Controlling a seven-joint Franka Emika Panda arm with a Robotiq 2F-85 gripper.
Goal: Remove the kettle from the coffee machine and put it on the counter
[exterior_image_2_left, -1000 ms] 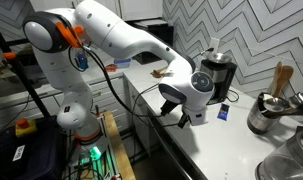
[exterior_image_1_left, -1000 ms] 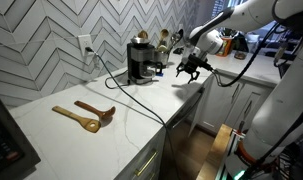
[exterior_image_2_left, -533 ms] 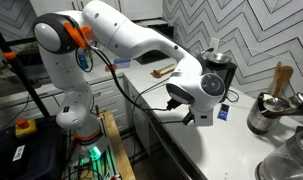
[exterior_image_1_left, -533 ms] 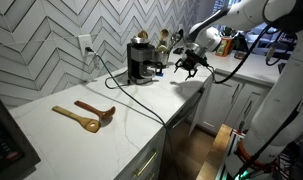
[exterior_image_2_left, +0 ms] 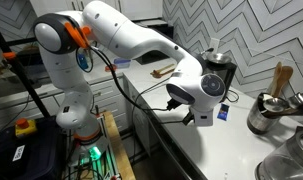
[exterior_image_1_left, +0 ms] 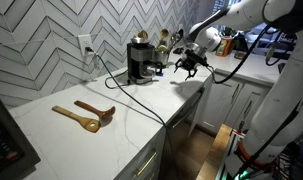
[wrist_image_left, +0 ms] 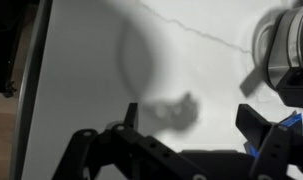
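The black and silver coffee machine [exterior_image_1_left: 141,58] stands on the white counter [exterior_image_1_left: 111,135] against the tiled wall. The kettle [exterior_image_1_left: 148,72] sits in its base, small and hard to make out. In both exterior views my gripper [exterior_image_1_left: 188,66] hangs above the counter beside the machine, a short gap away, open and empty. It also shows in an exterior view [exterior_image_2_left: 189,118], in front of the machine [exterior_image_2_left: 219,74]. In the wrist view my gripper [wrist_image_left: 191,125] has its jaws wide apart over bare counter [wrist_image_left: 91,60]. A blurred part of the machine [wrist_image_left: 286,50] is at the right edge.
Two wooden spoons [exterior_image_1_left: 86,115] lie on the counter, away from the machine. Its black cord [exterior_image_1_left: 131,95] runs across the counter. Shiny metal pots [exterior_image_2_left: 269,112] stand beyond the machine. A small blue object [exterior_image_2_left: 221,112] sits by the machine's base. The counter edge drops to cabinets [exterior_image_1_left: 186,130].
Since one second ago my gripper has risen a little and shifted toward the coffee machine, still open. Nothing has moved in the last half second.
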